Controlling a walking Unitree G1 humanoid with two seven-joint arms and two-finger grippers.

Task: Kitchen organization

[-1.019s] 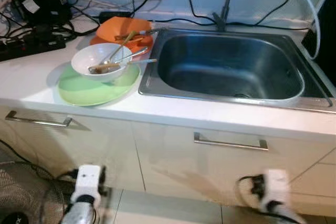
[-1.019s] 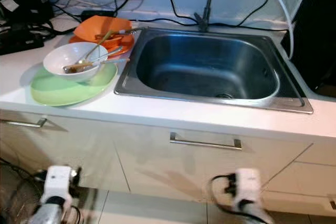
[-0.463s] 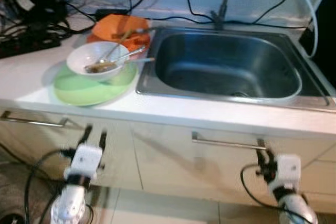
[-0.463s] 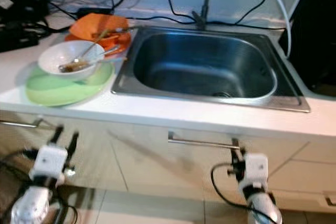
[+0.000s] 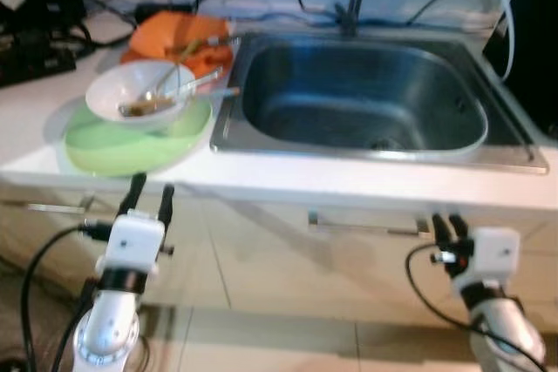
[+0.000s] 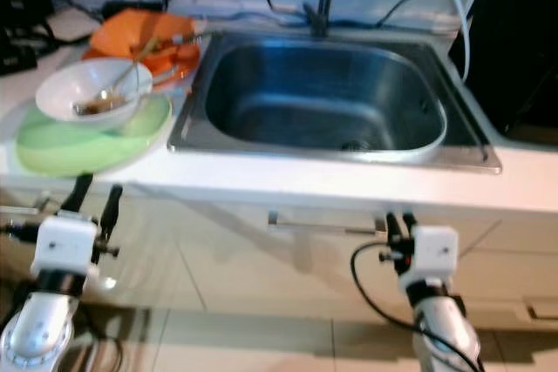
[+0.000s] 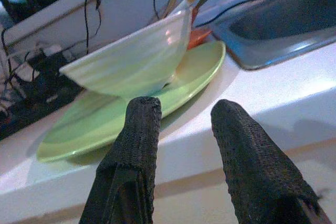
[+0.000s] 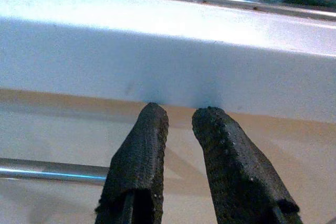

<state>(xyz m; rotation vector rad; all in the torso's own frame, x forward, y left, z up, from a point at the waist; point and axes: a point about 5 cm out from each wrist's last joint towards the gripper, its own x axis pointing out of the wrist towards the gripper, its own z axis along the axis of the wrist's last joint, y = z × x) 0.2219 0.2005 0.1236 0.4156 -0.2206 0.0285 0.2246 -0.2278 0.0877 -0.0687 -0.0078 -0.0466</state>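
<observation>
The white bowl (image 5: 139, 97) was pictured at 12 o'clock from the nearer left gripper (image 5: 149, 198), fingers held apart and empty.

Brushed steel sink (image 5: 366, 102), glossy white bowl (image 5: 139, 93), glossy green plate (image 5: 131, 141), smooth white countertop (image 5: 349, 185)

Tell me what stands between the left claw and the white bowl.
The near part of the green plate. The left claw hangs open below the counter edge, in front of the green plate that carries the white bowl.
</observation>
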